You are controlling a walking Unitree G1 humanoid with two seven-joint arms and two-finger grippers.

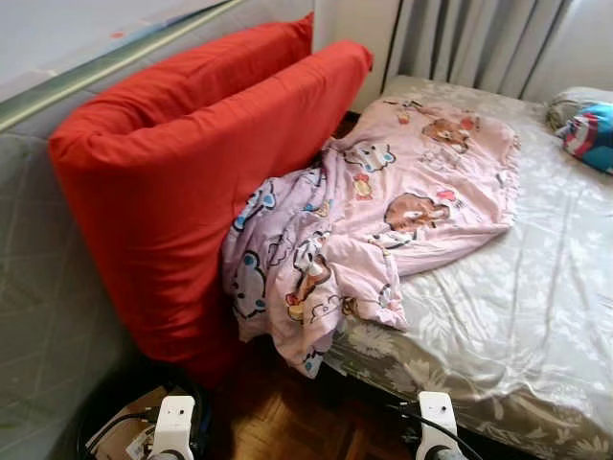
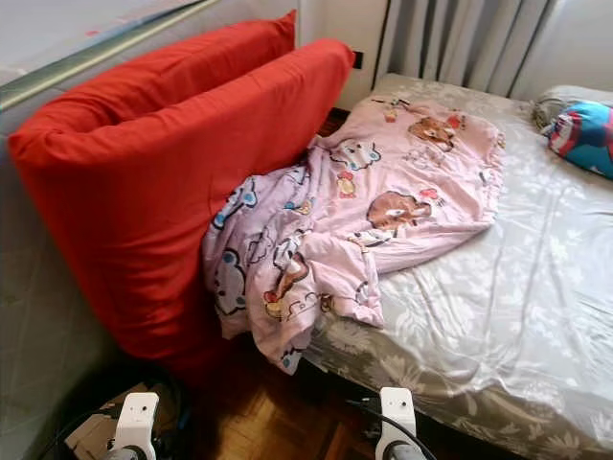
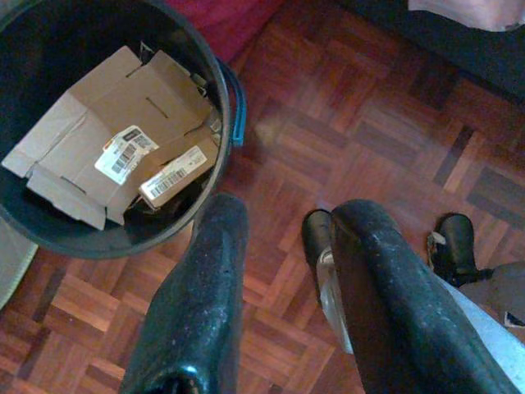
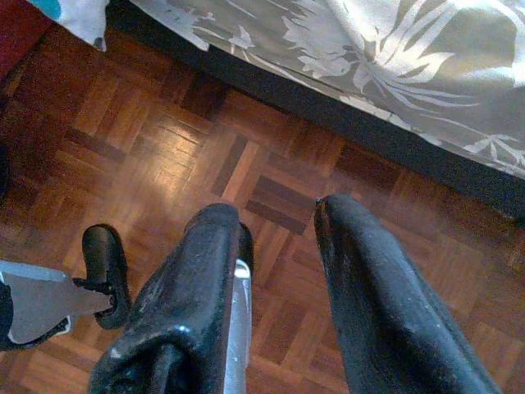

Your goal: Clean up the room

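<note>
Before me is a bed [image 1: 536, 316] covered in a grey sheet with a pale leaf print. A pink cartoon-print blanket [image 1: 383, 211] lies crumpled across its near left part, one end spread flat on the mattress and the other bunched up and spilling over the bed's edge toward the parquet floor [image 4: 164, 156]. To the left of the blanket, one large red folded mattress stands on edge, leaning against the grey wall side; the blanket's bunched end presses against it. At the far right of the bed sits a blue, red and white pillow [image 1: 592, 134], with grey curtains [image 1: 469, 38] hanging behind the head of the bed.

Both my arms hang low. My left gripper [image 3: 279, 246] points down at the floor with its fingers parted and nothing between them. Just beside it stands a dark round bin [image 3: 49, 230] with a blue handle, holding flattened cardboard pieces [image 3: 107, 139] (two of them carry barcode labels). My right gripper [image 4: 275, 230] also hangs over bare parquet near the bed's edge, fingers spread apart and empty. The printed sheet overhangs the dark bed base there.
</note>
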